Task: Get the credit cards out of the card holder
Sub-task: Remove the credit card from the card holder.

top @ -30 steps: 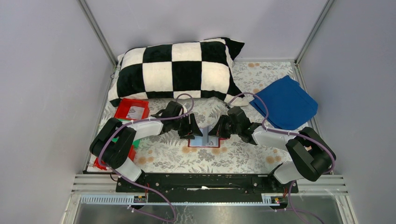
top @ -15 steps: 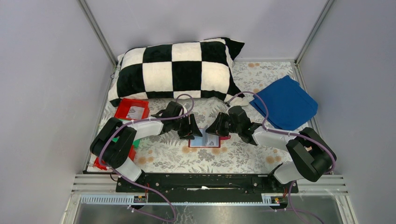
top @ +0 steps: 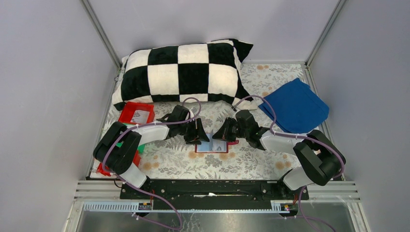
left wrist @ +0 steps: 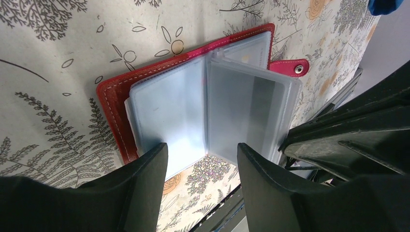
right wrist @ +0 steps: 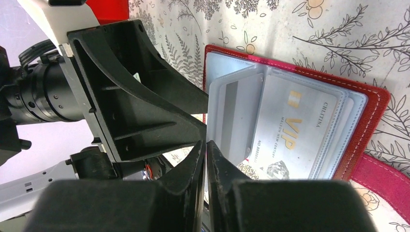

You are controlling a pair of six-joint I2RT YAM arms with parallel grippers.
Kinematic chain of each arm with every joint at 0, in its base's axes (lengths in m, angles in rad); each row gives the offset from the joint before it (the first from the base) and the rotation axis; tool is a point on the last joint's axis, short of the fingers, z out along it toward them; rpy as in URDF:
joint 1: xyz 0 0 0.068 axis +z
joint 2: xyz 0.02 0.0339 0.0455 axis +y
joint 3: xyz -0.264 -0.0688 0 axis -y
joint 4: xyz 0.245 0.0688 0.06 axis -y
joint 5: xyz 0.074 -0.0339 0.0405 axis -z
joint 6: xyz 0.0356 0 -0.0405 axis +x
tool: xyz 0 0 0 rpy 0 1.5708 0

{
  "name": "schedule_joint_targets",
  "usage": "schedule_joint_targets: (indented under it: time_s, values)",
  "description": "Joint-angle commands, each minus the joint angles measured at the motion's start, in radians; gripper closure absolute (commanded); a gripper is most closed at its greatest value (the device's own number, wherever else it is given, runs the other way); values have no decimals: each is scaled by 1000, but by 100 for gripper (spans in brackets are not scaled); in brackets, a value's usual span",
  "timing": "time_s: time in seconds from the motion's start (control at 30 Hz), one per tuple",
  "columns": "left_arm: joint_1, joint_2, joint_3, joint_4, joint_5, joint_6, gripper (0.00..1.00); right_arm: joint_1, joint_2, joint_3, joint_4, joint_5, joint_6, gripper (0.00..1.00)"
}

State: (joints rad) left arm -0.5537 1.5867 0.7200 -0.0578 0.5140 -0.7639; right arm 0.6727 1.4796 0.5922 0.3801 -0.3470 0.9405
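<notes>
The red card holder (top: 211, 147) lies open on the floral mat between my grippers. In the right wrist view a pale grey VIP credit card (right wrist: 290, 126) sits in its clear sleeves, inside the red cover (right wrist: 374, 104). My right gripper (right wrist: 206, 145) is shut on the edge of one clear sleeve page (right wrist: 237, 113) and holds it lifted. In the left wrist view the card holder (left wrist: 113, 89) shows that raised page (left wrist: 246, 108) and the red strap tab (left wrist: 292, 67). My left gripper (left wrist: 202, 159) is open and empty just over the sleeves' near edge. The two grippers (top: 199, 137) (top: 220, 137) nearly touch.
A black-and-white checkered pillow (top: 183, 72) lies at the back. A folded blue cloth (top: 295, 106) lies at the right. A red tray (top: 137, 113) sits at the left, with a green (top: 140, 148) and another red tray (top: 103, 167) partly under the left arm.
The right gripper has moved a little left and back with the sleeve page, which still stands raised. The left gripper has barely moved.
</notes>
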Motion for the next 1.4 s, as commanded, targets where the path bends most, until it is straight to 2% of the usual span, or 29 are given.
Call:
schedule_joint_targets:
  time_s: [0.0,0.5,0.83,0.97,1.37]
  values:
    - [-3,-28,10,8,-17,23,41,8,13,4,42,-19,4,90]
    - [-1,-36,-7,10,-25,19,41,11,62,31,77,-78,2,96]
    - [1,-47,-2,-33,-38,53,40,13,94,45,25,-61,-5,92]
    - [3,-45,1,-43,-40,62,40,13,95,41,16,-48,-5,85]
    - [11,-55,21,-109,-79,93,39,12,84,48,-31,-25,-32,83]
